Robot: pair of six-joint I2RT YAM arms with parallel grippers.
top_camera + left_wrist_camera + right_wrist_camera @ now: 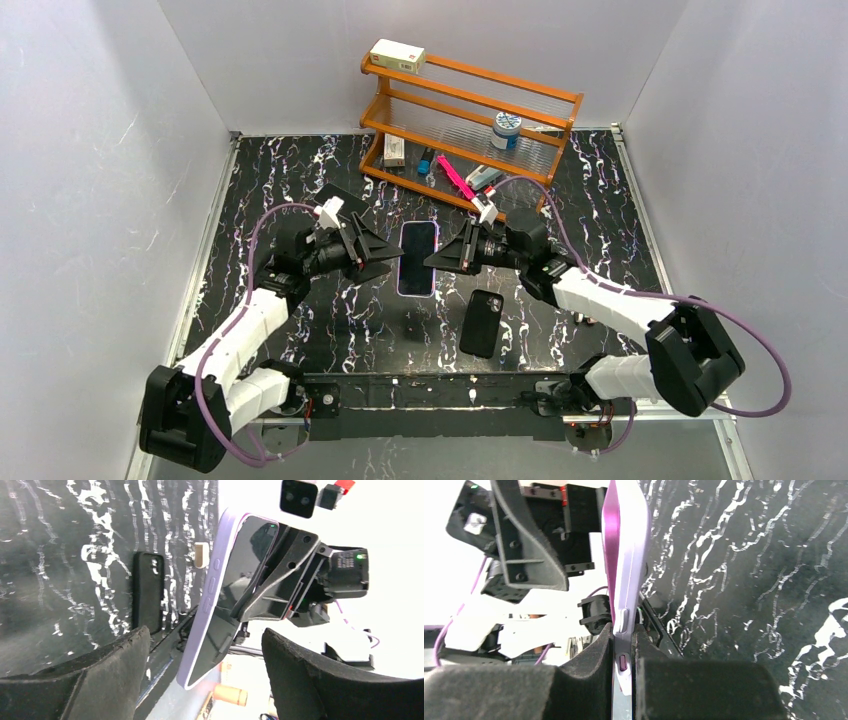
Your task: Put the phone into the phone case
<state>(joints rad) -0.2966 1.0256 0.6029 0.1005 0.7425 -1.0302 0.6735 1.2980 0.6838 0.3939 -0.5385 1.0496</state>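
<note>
– Two pincers on it?
– No: the right pincer (624,665) clenches the lavender-edged phone (417,258) by one long edge; the left pincer (202,650) is released around it. The phone case (482,322) lies on the table (600,220), near-right. With so thin an edge grip, it could pivot and drop.

No legible text or number anywhere; print on the white box (397,56) atop the wooden rack (500,79) too small

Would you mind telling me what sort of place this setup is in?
Most likely a robotics lab test cell: plain white wall panels box in a black marbled tabletop, two arms are bolted at its near edge, and a wooden rack of small props stands at the back.
</note>
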